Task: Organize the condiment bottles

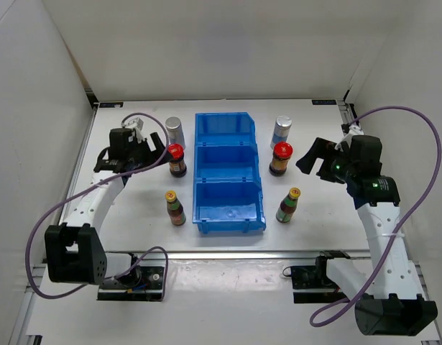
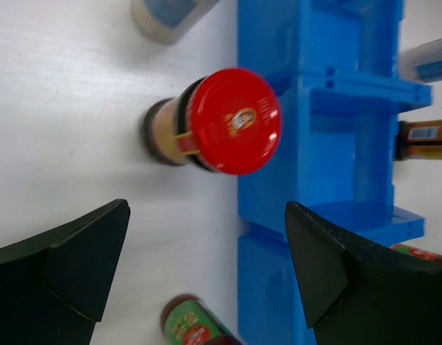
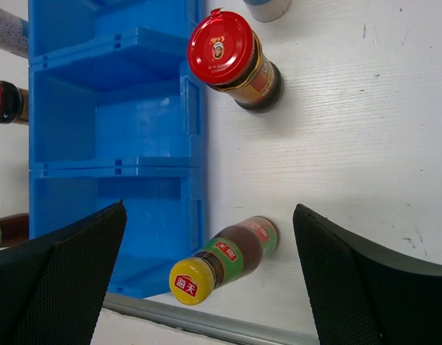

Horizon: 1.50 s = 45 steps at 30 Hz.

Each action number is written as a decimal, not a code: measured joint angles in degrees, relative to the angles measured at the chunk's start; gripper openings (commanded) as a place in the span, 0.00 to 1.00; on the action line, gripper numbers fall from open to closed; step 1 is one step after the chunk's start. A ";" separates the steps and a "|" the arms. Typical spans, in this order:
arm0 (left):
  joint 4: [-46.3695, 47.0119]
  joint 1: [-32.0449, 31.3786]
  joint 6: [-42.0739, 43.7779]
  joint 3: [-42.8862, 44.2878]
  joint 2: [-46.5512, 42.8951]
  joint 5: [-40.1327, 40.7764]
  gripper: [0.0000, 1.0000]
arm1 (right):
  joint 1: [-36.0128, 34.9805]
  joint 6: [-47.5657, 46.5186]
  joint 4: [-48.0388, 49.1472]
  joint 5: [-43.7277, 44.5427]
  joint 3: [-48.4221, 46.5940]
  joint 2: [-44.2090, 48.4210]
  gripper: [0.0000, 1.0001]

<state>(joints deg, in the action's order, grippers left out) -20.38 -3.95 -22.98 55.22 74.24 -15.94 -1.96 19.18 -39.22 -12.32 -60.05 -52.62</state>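
Six bottles stand on the table beside the blue bin point(image 1: 228, 136). On the left are a silver-topped bottle point(image 1: 175, 131), a red-capped dark bottle point(image 1: 177, 159) and a yellow-capped bottle point(image 1: 175, 207). On the right are a silver-topped bottle point(image 1: 282, 131), a red-capped bottle point(image 1: 281, 158) and a yellow-capped bottle point(image 1: 289, 205). My left gripper point(image 1: 157, 149) is open and empty, just left of the left red-capped bottle point(image 2: 221, 122). My right gripper point(image 1: 309, 159) is open and empty, right of the right red-capped bottle point(image 3: 231, 59), with the yellow-capped bottle point(image 3: 224, 259) between its fingers in the wrist view.
The blue bin has three empty compartments in a row down the table's middle, also in the left wrist view point(image 2: 328, 144) and right wrist view point(image 3: 113, 144). White walls enclose the table. A metal rail point(image 1: 228, 253) runs along the near edge.
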 measured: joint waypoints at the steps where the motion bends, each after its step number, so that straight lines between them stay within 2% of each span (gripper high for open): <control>1: -0.39 0.28 -0.02 -0.79 -0.07 0.22 1.00 | 0.00 -0.22 -0.33 0.17 -0.17 0.02 1.00; 6: -1.99 1.16 0.17 -3.10 -6.62 2.91 1.00 | -1.86 -1.99 -1.36 0.55 -0.68 0.68 1.00; 9: -1.27 1.20 0.24 -2.29 -10.86 1.36 1.00 | -3.37 -2.97 -1.31 -1.51 -0.46 0.92 1.00; 13: -1.46 1.18 -0.22 0.79 -11.32 -0.55 1.00 | -5.97 -2.71 -1.44 -2.32 0.44 -0.35 1.00; 22: -3.21 1.20 0.20 3.67 -10.56 -5.53 1.00 | -21.20 2.27 -3.98 9.66 4.70 -3.34 0.99; 27: -3.61 1.20 0.22 3.80 -10.73 -5.60 1.00 | -27.71 5.99 -6.14 18.91 4.96 -5.66 0.87; 32: -3.85 1.20 0.74 2.25 -12.72 -4.57 1.00 | -32.09 10.43 -6.80 27.36 7.72 -5.60 0.84; 36: -4.09 1.20 1.38 0.92 -14.43 -3.41 1.00 | -33.81 13.25 -7.37 31.36 11.23 -5.51 0.77; 43: -4.09 1.20 2.05 0.20 -14.78 -2.21 1.00 | -34.10 15.19 -7.15 35.39 11.89 -5.49 0.56; 45: -4.11 1.20 2.21 0.17 -14.78 -1.92 1.00 | -34.16 15.15 -7.15 35.98 11.89 -5.49 0.46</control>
<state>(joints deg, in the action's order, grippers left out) -24.49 -2.74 -20.78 55.40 59.46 -17.87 -36.12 34.33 -46.37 23.66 -48.16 -58.11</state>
